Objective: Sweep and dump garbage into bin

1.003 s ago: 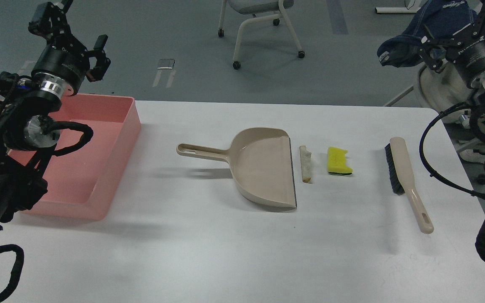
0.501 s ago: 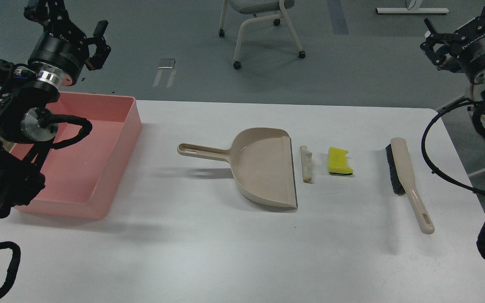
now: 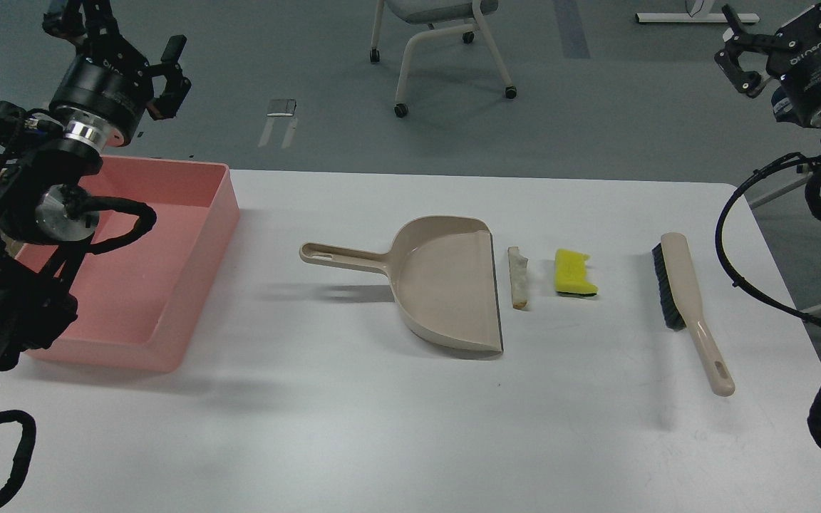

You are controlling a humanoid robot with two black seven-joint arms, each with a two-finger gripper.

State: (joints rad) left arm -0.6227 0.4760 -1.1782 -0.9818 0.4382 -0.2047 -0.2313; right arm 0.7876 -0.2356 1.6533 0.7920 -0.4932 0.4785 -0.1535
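The garbage lies at mid-table: a thin bread slice (image 3: pixel 518 278) on edge just right of the dustpan's lip, and a yellow sponge (image 3: pixel 573 272) with dark green backing right of it. The beige dustpan (image 3: pixel 446 281) lies flat with its handle pointing left. The beige brush (image 3: pixel 685 299) with black bristles lies to the right. The pink bin (image 3: pixel 197 285) stands at the table's left end. My left gripper (image 3: pixel 122 46) is open and empty, high above the bin's far edge. My right gripper (image 3: pixel 781 28) is open and empty, high beyond the table's far right corner.
The white table (image 3: pixel 353 427) ends just right of the brush. A wheeled chair (image 3: pixel 439 43) stands on the floor beyond the table's far edge. My left arm's links hang over the bin's left half.
My right gripper has risen and moved right, away from the table. My left gripper has risen slightly. The blue bundle behind the right arm is mostly gone from view. Table things have not moved.
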